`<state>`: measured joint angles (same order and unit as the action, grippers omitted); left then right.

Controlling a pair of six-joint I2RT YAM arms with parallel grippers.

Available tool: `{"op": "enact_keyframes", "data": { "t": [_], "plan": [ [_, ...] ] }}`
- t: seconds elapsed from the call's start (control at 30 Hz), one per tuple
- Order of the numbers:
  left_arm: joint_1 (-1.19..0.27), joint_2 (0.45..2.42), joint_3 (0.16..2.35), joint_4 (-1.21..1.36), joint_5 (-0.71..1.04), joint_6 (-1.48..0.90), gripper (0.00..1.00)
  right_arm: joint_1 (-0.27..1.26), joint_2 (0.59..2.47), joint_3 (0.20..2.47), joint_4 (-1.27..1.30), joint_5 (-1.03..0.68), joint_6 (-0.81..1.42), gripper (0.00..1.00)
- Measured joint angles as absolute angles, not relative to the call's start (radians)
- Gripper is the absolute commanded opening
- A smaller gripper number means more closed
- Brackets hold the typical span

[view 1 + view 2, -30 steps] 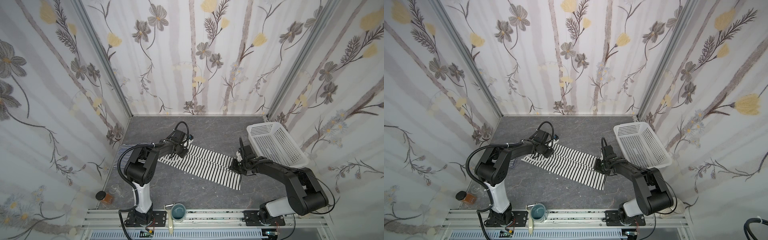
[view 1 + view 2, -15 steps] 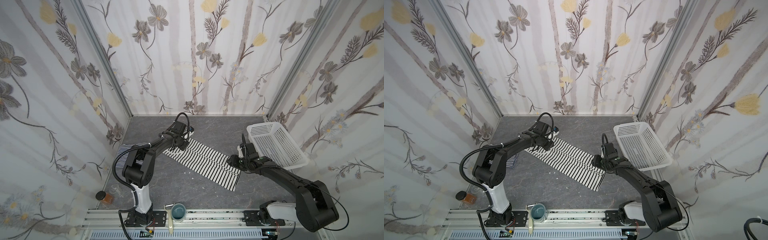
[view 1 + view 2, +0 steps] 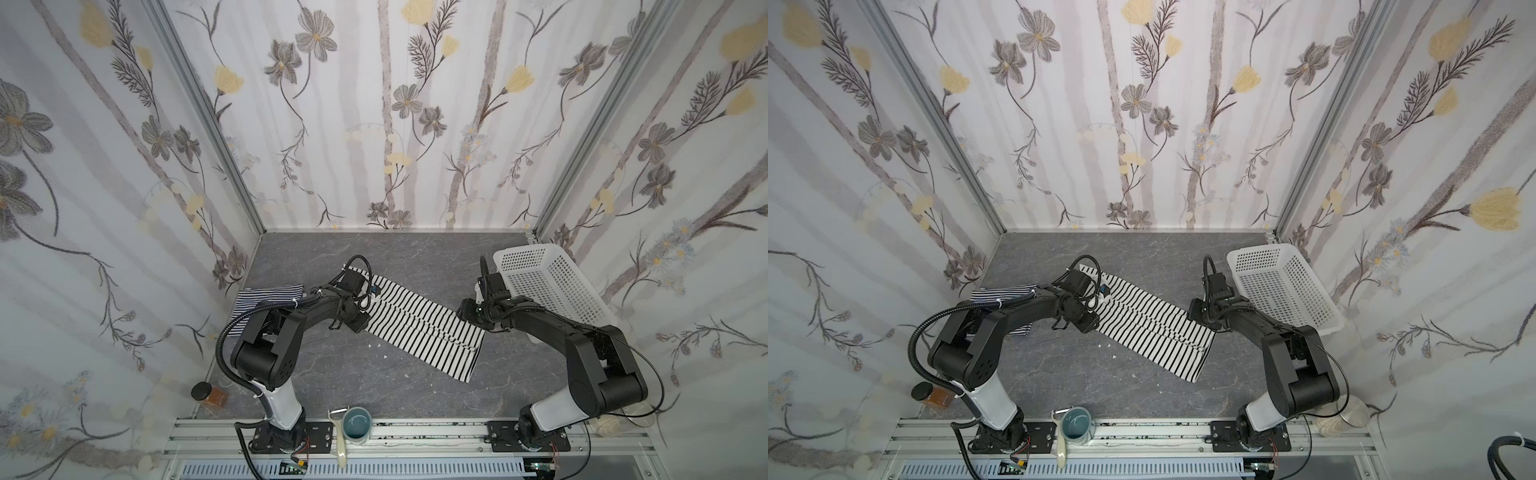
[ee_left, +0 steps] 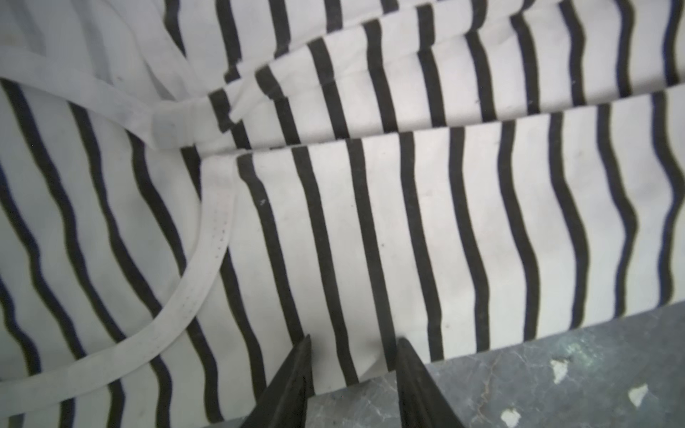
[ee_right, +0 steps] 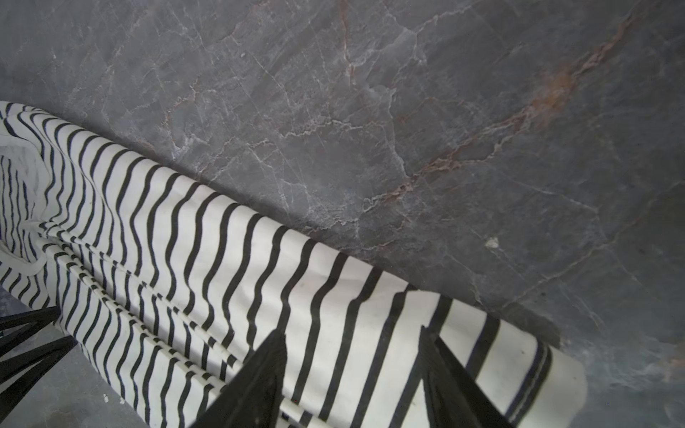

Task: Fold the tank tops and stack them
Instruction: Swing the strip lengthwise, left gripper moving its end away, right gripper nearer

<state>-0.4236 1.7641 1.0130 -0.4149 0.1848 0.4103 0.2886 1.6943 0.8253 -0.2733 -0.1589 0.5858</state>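
Grey marble table (image 3: 374,257), white tank top with wide black stripes (image 3: 419,324) lying flat between both sets of fingers, white basket (image 3: 552,286) just behind right gripper (image 5: 352,337), fine-striped tank top (image 3: 266,293) well to the left of left gripper (image 4: 354,344), both grippers' fingers spread over the wide-striped cloth's edges

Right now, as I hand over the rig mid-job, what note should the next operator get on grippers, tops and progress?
Left gripper: open, over the strap end of the black-striped top.
Right gripper: open, over its hem corner.
Navy-striped top: at the table's left, partly hidden by the left arm, apparently folded.
Done: black-striped top folded lengthwise into a long strip.
Left: fold it across, stack the two.
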Motion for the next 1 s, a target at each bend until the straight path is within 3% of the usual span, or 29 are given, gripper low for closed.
{"op": "enact_keyframes", "data": {
  "t": [0.43,0.73,1.0],
  "plan": [
    [-0.422,1.878,1.129,-0.348,0.123,0.403,0.41,0.328,1.649,0.688,-0.199,-0.169,0.602,0.60],
    [-0.419,2.032,1.347,-0.348,0.073,0.427,0.41,0.379,1.558,0.595,-0.154,-0.170,0.638,0.60],
    [-0.418,2.159,1.546,-0.382,0.026,0.453,0.41,0.514,1.526,0.556,-0.120,-0.177,0.731,0.60]
  ]
}}
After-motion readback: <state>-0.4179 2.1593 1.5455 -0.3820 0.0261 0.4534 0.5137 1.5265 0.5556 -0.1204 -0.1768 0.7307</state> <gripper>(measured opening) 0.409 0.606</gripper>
